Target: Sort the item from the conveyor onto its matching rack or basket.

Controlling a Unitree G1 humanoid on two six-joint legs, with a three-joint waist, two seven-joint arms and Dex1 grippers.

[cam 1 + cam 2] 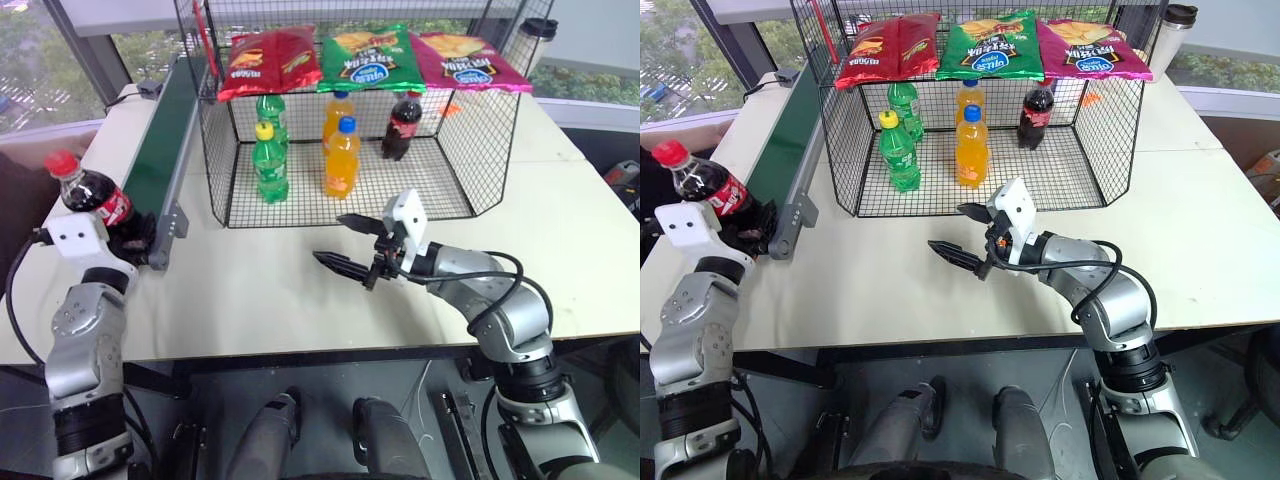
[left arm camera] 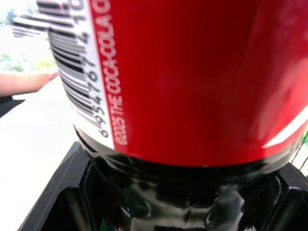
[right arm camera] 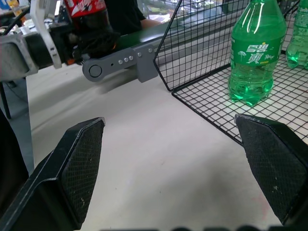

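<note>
Left claw [image 1: 128,232] was clamped low on the cola bottle [image 1: 92,193], just off the near end of the conveyor [image 1: 165,130]; bottle leaned away from the belt, cap top-left. Right claw [image 1: 350,245] hung over the counter [image 1: 270,290], fingers wide apart, empty, in front of the wire cage [image 1: 470,130]. Risk as I read it: low grip on a tilted bottle could let it pivot or slip during the swing, or clip the cage's front edge going in.

Head stereo above table [image 1: 300,290]; close wrist views
</note>
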